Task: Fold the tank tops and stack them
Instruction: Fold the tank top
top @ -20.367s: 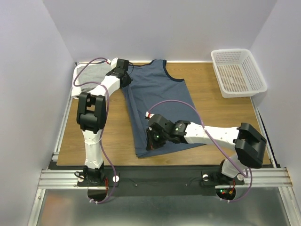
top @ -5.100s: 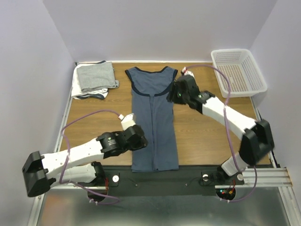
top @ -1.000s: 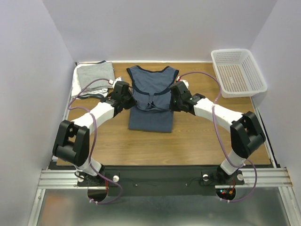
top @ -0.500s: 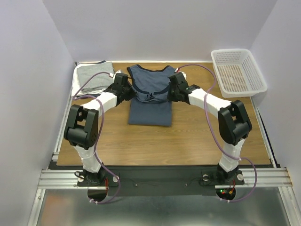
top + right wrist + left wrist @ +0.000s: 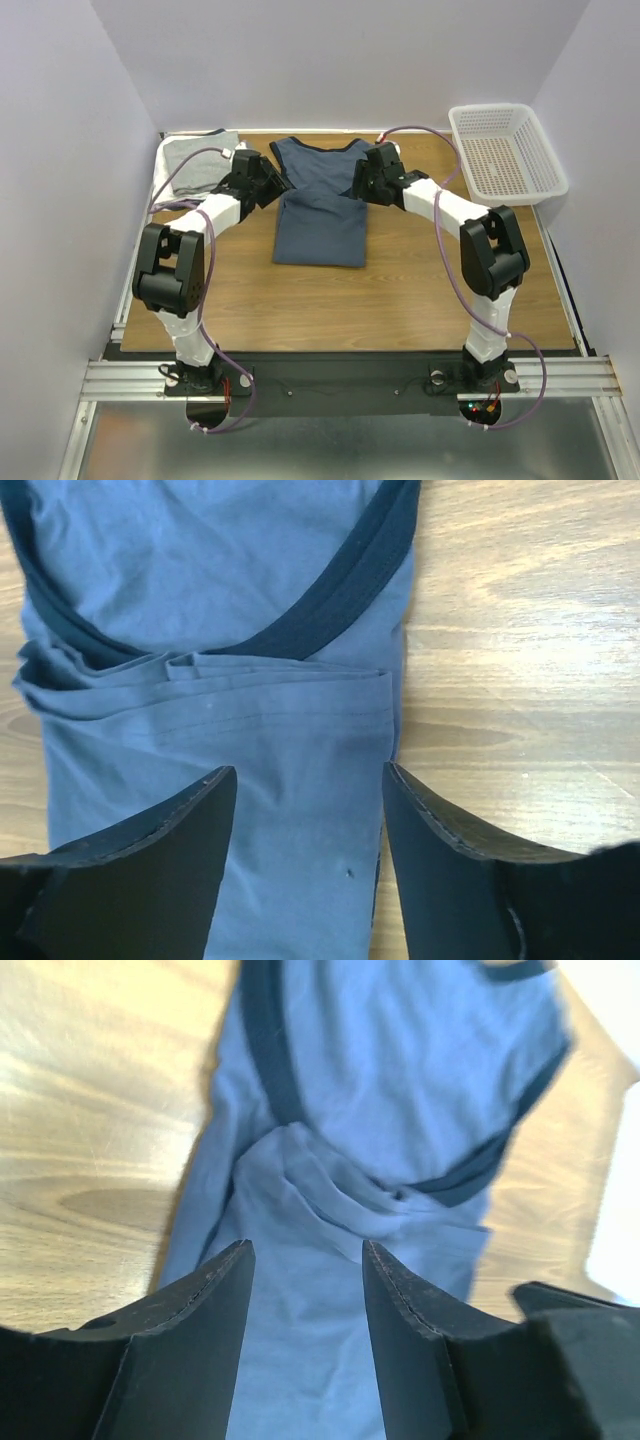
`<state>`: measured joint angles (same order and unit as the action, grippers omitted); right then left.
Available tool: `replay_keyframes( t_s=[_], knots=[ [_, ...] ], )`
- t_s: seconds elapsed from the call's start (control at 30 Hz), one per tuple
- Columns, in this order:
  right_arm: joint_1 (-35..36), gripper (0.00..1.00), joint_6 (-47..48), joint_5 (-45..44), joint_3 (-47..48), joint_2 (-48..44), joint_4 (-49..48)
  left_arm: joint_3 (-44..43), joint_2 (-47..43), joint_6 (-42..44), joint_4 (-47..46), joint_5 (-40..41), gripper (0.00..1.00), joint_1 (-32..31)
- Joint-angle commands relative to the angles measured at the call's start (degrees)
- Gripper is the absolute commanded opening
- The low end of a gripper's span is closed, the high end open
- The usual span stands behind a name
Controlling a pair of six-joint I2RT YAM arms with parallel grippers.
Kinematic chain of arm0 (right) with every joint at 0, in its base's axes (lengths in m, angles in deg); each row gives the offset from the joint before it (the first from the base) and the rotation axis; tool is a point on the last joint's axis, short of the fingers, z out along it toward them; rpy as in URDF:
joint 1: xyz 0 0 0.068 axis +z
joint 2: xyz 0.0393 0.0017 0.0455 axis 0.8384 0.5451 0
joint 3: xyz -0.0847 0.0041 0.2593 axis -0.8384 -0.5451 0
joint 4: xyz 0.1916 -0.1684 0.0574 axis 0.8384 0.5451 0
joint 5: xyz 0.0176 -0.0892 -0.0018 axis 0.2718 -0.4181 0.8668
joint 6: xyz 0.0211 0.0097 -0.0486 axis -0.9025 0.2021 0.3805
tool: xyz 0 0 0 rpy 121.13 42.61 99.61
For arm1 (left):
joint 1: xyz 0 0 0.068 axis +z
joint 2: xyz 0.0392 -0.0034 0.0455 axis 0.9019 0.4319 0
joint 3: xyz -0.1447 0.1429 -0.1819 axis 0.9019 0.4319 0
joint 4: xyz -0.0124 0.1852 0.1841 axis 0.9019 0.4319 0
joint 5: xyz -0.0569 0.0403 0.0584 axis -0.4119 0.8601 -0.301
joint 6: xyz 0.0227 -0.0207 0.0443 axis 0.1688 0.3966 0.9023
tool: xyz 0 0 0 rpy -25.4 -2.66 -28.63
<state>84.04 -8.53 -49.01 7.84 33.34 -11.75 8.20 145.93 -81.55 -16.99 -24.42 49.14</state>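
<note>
"Jaws L + R, status?"

"Both spread apart, released, nothing pinched. Cloth lies under them in both wrist views."

"Change vs 1 s ago?"

"Hem of blue tank top [image 5: 320, 225] was held at both sides and carried up toward the shoulders. Now it's dropped, so the half-fold is down. Hem edge [image 5: 280, 675] sits just below navy trim [image 5: 330, 605] and is straight on R side. L wrist view shows a rumpled bunch [image 5: 330, 1190] on that side."

"Meaning for task?"

"My read: fold nearly done. Prob. smooth the L bunch, maybe one more fold, then move to grey stack [image 5: 200, 175]."

"Positions re: basket [image 5: 520, 198]?"

"Blue top is left of basket, well apart, w/ R arm over the wood btwn. Grey stack is further left again, beyond blue top, at the edge opposite basket. Near blue top, can't tell if touching."

"Room?"

"Counter [image 5: 400, 290] is open nearer the arm bases than basket, a wide strip. Blue top's far end is close to back edge, level w/ basket's far rim, so little slack there. Transfer path leads away from basket."
</note>
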Motion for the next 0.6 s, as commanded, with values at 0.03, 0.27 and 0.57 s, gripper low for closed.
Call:
replay_keyframes(
  t_s=[0.03,0.27,0.57],
  knots=[
    [0.61,0.62,1.01,1.43,-1.83,-5.98,-2.07,2.03,-8.95,-0.59,-2.5,0.1,0.54,0.41],
    [4.47,0.56,1.19,1.96,-4.74,-5.99,-2.25,12.22,-13.0,-2.96,-3.64,-1.31,0.34,-3.8],
    [5.01,0.43,-0.92,3.37,-5.17,-0.27,-2.69,8.31,-2.82,-3.14,-10.59,-4.48,0.24,-5.48]
  ],
)
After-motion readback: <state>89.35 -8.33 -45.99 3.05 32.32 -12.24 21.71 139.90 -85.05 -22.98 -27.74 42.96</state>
